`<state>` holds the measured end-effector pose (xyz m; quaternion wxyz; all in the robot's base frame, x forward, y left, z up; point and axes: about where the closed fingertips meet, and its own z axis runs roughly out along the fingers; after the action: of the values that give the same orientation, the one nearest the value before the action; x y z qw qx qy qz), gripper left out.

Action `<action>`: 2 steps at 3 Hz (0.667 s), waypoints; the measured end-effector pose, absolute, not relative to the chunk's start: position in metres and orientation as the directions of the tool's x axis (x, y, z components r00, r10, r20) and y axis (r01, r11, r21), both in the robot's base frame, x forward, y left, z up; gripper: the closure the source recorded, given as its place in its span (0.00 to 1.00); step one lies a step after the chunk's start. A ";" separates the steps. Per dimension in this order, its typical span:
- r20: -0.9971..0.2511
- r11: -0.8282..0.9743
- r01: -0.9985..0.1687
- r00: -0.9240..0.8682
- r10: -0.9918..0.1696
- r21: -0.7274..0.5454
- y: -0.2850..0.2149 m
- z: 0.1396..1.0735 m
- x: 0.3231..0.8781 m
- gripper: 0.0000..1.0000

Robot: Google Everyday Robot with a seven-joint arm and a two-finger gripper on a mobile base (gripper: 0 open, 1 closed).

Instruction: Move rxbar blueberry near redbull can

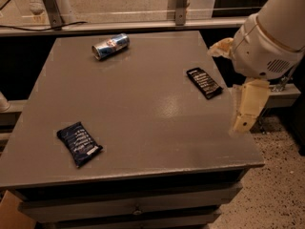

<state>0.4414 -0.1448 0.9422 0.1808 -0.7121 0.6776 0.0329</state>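
Rxbar blueberry (79,143) flat near the grey table's (143,113) front-left corner, my gripper (248,108) hanging beside the right edge, fingers apart, black-wrapped bar (204,82) just beyond it, redbull can (110,46) on its side at the far edge, well apart from the rxbar blueberry.

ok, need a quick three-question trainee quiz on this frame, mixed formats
1. True or false: the redbull can lies on its side toward the far edge of the table.
2. The rxbar blueberry lies at the table's: A) near-left corner B) far-right corner C) centre.
3. Fill in: the tool hangs at the table's ____ edge, nearest the black-wrapped bar.
Key: 1 true; 2 A; 3 right.
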 end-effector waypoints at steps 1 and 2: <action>-0.386 -0.120 -0.974 0.187 -0.903 -0.192 -0.093 0.928 0.438 0.00; -0.463 -0.160 -0.973 0.221 -0.858 -0.169 -0.043 0.926 0.429 0.00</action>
<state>0.4291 -0.0433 0.9263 0.2188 -0.7502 0.6102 0.1306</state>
